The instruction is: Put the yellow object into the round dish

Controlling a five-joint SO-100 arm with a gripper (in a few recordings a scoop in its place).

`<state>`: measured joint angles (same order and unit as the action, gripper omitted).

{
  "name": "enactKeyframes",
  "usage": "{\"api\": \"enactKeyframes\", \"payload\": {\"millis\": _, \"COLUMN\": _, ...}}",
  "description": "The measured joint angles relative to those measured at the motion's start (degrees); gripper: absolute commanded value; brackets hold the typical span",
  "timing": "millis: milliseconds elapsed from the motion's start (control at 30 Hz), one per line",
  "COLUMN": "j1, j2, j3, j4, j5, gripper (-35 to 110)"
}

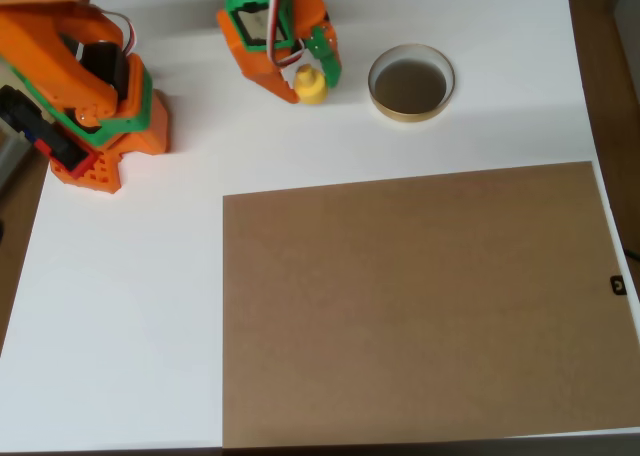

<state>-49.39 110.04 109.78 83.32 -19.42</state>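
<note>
Brown board [420, 301]: large, flat, lying on the white table [120, 326] at the near edge of the overhead view. Bare.

Yellow object [311, 84]: small, at the far side, sitting between the fingers of the gripper [305, 79]. The orange and green fingers look closed on it, though how firm the hold is cannot be told.

Round dish [411, 83]: just to the right of the object, apart from it, nothing inside.

Risks, as judged: a shallow pinch on a small knobbed piece may let it slip or roll away; a low carry may knock the rim and shove the dish; an early release may land it outside.
</note>
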Motion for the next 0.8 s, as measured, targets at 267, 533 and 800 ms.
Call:
{"api": "enactKeyframes", "payload": {"millis": 267, "j1": -3.0, "j2": -12.3, "j3": -5.4, "j4": -1.3, "j5": 0.3, "gripper": 0}}
{"api": "enactKeyframes", "payload": {"millis": 533, "j1": -2.6, "j2": -23.5, "j3": -17.2, "j4": 1.0, "j5": 1.1, "gripper": 0}}
{"api": "enactKeyframes", "payload": {"millis": 800, "j1": -4.5, "j2": -30.0, "j3": -25.8, "j4": 2.3, "j5": 1.8, "gripper": 0}}
